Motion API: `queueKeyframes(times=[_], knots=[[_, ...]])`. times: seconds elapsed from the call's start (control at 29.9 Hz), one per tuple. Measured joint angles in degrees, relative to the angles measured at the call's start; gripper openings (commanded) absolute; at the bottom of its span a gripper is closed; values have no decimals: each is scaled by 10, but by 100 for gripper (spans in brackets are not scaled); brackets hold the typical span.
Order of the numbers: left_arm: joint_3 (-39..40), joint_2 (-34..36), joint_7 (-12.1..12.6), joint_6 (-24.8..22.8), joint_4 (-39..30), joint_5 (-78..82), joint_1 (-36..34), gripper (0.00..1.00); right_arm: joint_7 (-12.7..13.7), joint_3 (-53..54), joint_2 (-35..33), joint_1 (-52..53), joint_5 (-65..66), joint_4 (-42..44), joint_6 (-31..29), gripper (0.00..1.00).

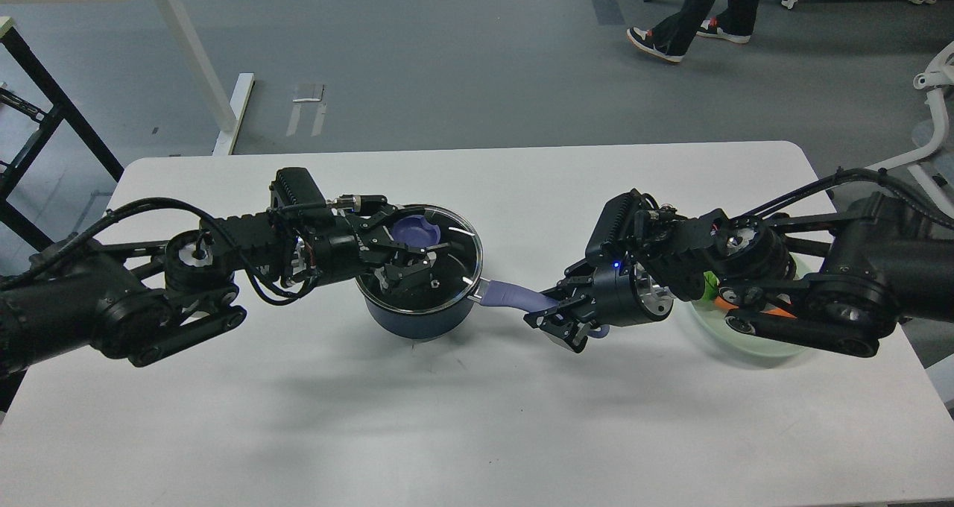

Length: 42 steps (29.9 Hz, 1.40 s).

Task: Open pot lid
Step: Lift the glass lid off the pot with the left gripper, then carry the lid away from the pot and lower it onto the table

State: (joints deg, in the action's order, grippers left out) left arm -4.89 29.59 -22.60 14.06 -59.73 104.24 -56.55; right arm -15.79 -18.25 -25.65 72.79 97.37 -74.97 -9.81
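A dark blue pot (421,319) stands on the white table (477,417) left of centre. Its glass lid (456,227) with a purple knob (415,231) sits on the pot. My left gripper (414,255) is closing its fingers at the lid's knob. The knob lies just beyond its upper finger and is not gripped. The pot's purple handle (510,295) points right. My right gripper (555,317) is shut on the end of that handle.
A pale green bowl (753,341) with orange and green items lies under my right arm at the table's right side. A person's legs (697,7) cross the floor beyond the table. White table legs (190,52) stand at the back left.
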Motion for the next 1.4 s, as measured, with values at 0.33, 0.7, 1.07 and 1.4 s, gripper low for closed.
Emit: queueKeyframes(times=[0.33, 0.7, 1.07, 1.4], knots=[[5, 34, -8, 1, -18, -7, -11, 41, 0, -1, 0, 1, 0, 1, 0, 21], [1, 173, -45, 3, -34, -54, -13, 41, 0, -1, -10, 1, -1, 0, 1, 21], [1, 250, -54, 81, -10, -88, 130, 41, 0, 0, -21, 3, -2, -2, 1, 22], [1, 225, -54, 109, 47, -100, 185, 59, 0, -1, -23, 6, -2, -10, 1, 22]])
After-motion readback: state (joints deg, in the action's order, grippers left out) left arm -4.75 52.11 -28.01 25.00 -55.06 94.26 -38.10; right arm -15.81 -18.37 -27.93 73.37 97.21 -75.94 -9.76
